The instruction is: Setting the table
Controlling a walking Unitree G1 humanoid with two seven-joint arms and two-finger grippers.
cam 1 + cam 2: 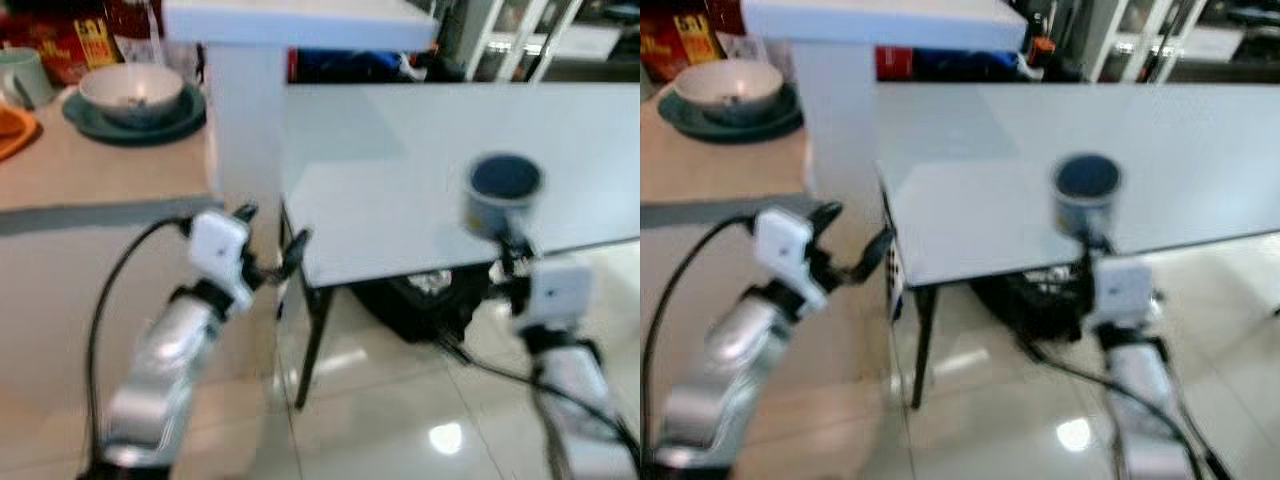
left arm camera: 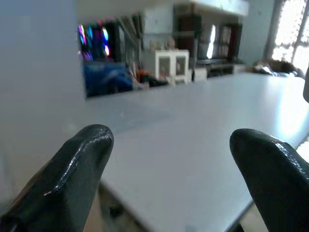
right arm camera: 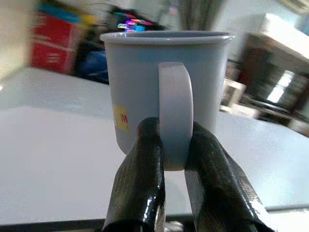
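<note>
Your right gripper (image 3: 175, 159) is pinched shut on the handle of the mug (image 3: 166, 92), one finger either side of the loop. Mug is upright, held above the table (image 1: 400, 210) near its front edge, toward the right end; its base is clear of the top. Inside of the mug looks dark, contents not readable.

Your left gripper (image 1: 272, 240) is spread wide and empty, hanging just off the table's front-left corner, between the table and the counter (image 1: 90, 180). The left wrist view looks out over bare tabletop between the two fingers (image 2: 72, 169).

On the counter, toward the back edge: a bowl (image 1: 131, 92) sitting on a dark plate (image 1: 135, 125), a second cup (image 1: 25, 75) at the far left edge, something orange beside it, too blurred to name.

Step looks like mug placement: carried to the table, not released. Next you likely need to lower until the base sits flat, then open the fingers and back straight off the handle so it doesn't tip. Bowl and plate probably come after.
</note>
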